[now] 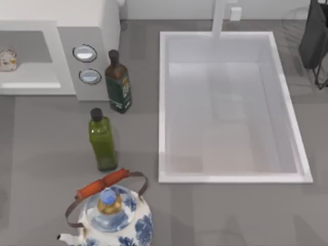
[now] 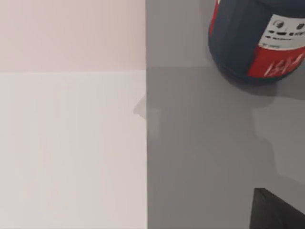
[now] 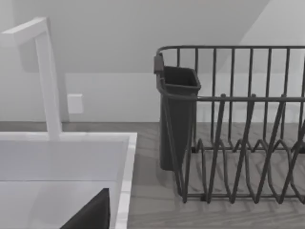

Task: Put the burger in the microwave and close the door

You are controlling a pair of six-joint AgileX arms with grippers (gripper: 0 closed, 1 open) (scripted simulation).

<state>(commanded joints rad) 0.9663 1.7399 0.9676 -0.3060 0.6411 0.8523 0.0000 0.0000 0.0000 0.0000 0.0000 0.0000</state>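
The burger (image 1: 7, 59) is a small pale round item inside the open cavity of the white microwave (image 1: 105, 20), at the far left edge of the top view. Beside the cavity is the grey control panel with two round dials (image 1: 85, 53). The door is out of view. A dark part of my left gripper (image 2: 276, 210) shows at the corner of the left wrist view, over grey table next to a white surface (image 2: 71, 143). A dark wedge of my right gripper (image 3: 90, 212) hangs over the sink's rim (image 3: 125, 181).
A dark green bottle (image 1: 118, 84) and a light green bottle (image 1: 102, 141) stand in front of the panel. A blue-and-white kettle (image 1: 113, 215) sits at the front. A white sink (image 1: 169, 102) with faucet (image 1: 219, 18), a dish rack (image 3: 238, 143), and a dark can (image 2: 257, 38) are nearby.
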